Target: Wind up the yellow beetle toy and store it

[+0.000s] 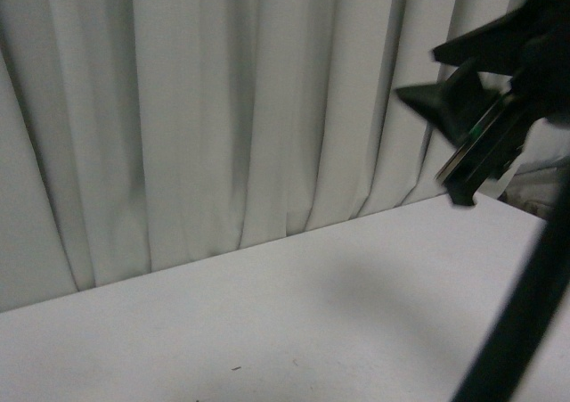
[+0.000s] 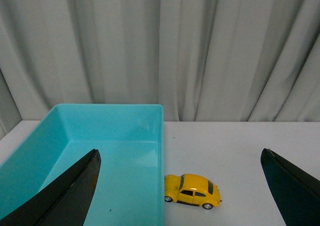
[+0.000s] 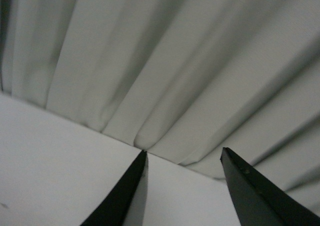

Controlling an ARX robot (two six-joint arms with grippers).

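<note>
In the left wrist view the yellow beetle toy stands on its wheels on the white table, its end touching the outer wall of a turquoise bin. My left gripper is open and empty, above and behind the toy, its fingers spread wide. My right gripper is open and empty, raised high at the right of the front view; in the right wrist view it faces the curtain. The toy does not show in the front view.
The white table runs back to a pale pleated curtain. The turquoise bin is open-topped and holds nothing. A black cable or arm part crosses the front view's right edge.
</note>
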